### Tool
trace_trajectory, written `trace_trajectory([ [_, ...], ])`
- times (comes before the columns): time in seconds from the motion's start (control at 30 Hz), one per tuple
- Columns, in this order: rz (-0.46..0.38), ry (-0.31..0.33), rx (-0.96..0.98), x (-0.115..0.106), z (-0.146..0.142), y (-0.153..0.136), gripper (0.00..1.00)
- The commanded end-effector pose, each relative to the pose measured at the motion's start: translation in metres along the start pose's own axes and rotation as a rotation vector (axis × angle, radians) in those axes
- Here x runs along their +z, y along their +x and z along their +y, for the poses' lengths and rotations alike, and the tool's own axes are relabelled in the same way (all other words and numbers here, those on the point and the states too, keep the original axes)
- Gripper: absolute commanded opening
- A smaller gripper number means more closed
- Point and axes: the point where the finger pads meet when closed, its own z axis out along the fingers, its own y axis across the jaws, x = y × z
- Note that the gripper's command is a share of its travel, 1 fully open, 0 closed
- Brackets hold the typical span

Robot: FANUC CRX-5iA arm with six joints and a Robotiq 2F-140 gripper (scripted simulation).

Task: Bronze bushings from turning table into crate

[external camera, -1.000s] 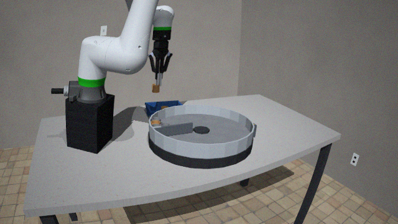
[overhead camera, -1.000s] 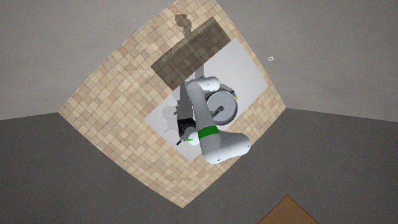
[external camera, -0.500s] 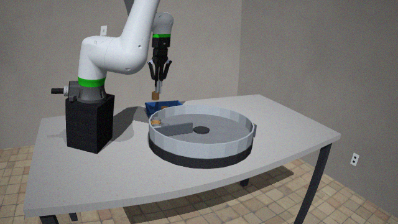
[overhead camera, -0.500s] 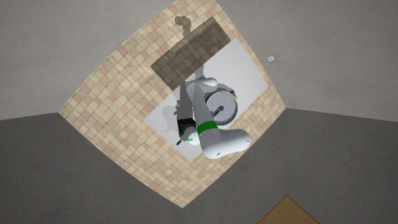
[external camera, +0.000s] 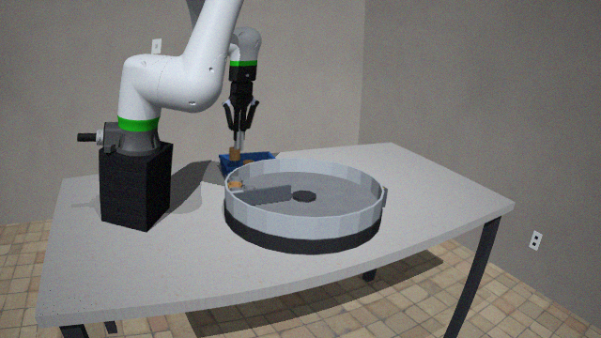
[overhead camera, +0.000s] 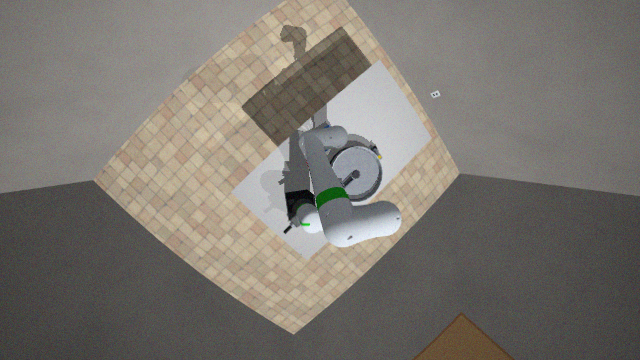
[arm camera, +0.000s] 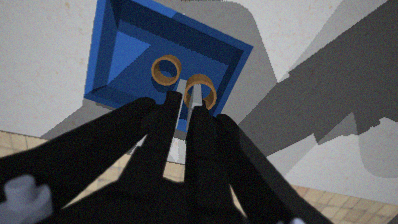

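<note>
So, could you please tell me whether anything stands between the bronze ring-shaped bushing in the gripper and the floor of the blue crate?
Nothing visible blocks the gripped bronze bushing; another bronze bushing lies beside its path in the blue crate.

Can see grey worktop [overhead camera: 390,110] [external camera: 446,188] [arm camera: 40,50] on dark legs [external camera: 476,277], over beige tiled floor [overhead camera: 165,150] [external camera: 423,291] [arm camera: 15,142]. Can find white socket [overhead camera: 435,94] [external camera: 535,240] on one wall [overhead camera: 500,75] [external camera: 470,94], white plate [external camera: 156,46] on another. From top, can notice brown flat shape [overhead camera: 462,340], perhaps wooden.

One bronze bushing [external camera: 235,154] [arm camera: 200,79] is held over the far-left blue crate [overhead camera: 327,126] [external camera: 228,166] [arm camera: 93,60], where another bronze ring [external camera: 248,161] [arm camera: 154,74] is contained. A third bronze piece [external camera: 235,185] and grey steel bushings [external camera: 235,178] are grouped at the left of the round turning table [overhead camera: 365,165] [external camera: 305,227].
</note>
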Motion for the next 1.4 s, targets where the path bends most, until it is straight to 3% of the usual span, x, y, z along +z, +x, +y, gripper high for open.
trace_trajectory([
  [0.0,0.000,0.000,0.000,0.0001,-0.0002,-0.0001,0.00],
  [1.37,0.000,0.000,0.000,0.0061,-0.0002,-0.0001,0.00],
])
